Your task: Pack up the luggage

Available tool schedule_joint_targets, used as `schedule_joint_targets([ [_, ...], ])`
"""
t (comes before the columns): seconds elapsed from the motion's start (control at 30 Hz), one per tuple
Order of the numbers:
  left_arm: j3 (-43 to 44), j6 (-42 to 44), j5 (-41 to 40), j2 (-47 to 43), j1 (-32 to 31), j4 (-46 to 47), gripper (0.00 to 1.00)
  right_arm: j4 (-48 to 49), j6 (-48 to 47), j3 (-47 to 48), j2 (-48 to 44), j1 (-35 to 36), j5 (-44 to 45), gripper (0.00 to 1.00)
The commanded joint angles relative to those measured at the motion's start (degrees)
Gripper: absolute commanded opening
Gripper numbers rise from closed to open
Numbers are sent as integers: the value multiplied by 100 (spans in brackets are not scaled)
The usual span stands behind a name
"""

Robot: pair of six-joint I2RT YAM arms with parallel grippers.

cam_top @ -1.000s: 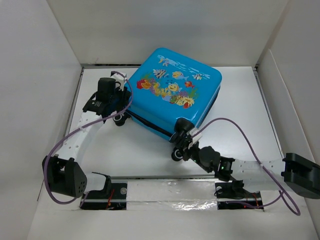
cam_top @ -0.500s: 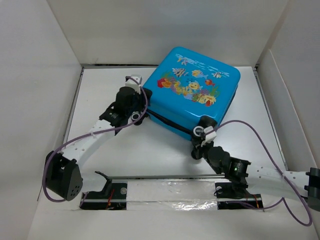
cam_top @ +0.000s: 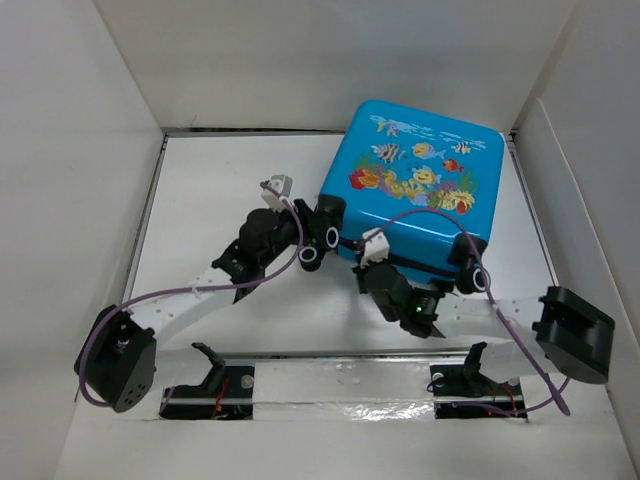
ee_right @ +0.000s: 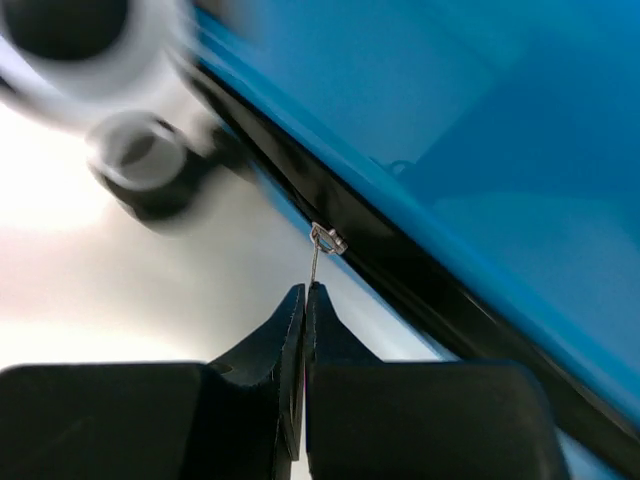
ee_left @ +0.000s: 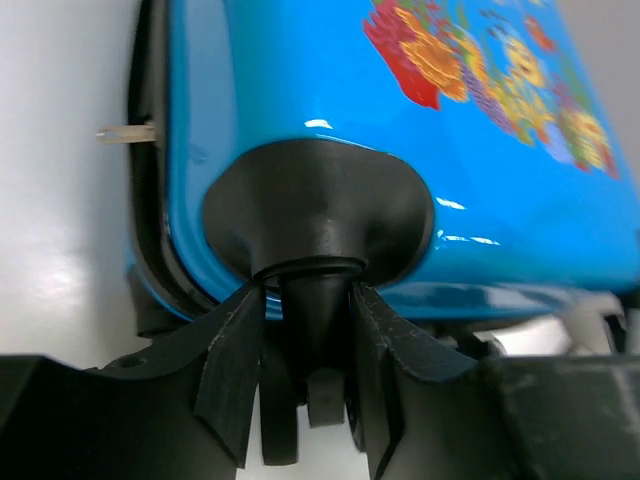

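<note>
We see a white bench (cam_top: 220, 180) from above, walled in white. The luggage (cam_top: 420, 190), a bright-blue hard-shell case printed with fish and coral, lies flat and closed toward 1 o'clock on the bench. Its print faces up and it is turned slightly clockwise.

At its 8 o'clock corner, the left jaws hold a black wheel (ee_left: 320, 210). In the left wrist view, the two dark fingers (ee_left: 235, 350) stand narrowly apart, pressed on either side of the wheel's stem.

Along the case's 6 o'clock edge runs a black zipper (ee_right: 420, 272). There the right jaws are pressed together, pinching the tip of a thin metal zipper pull (ee_right: 315, 262) that hangs from the seam. A second wheel (ee_right: 150, 165) shows blurred at 10 o'clock in the right wrist view.

The left arm (cam_top: 190, 285) and the right arm (cam_top: 500, 308) reach in from the bench's 6 o'clock edge.
</note>
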Motion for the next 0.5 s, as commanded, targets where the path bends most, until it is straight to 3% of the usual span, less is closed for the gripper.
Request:
schedule_joint_targets([
  [0.0,-580,-842,2093,-424,-352,308,0,1136,-193,1107,598,300,-2229,0],
  [0.23,-872,-676,2254,-1373,-140,-393,0,1680,-509,1759,1601,353,-4179,0],
  [0.47,-1372,-966,2298,-2348,-17,-648,0,3355,-361,1865,2629,204,-5735,0],
])
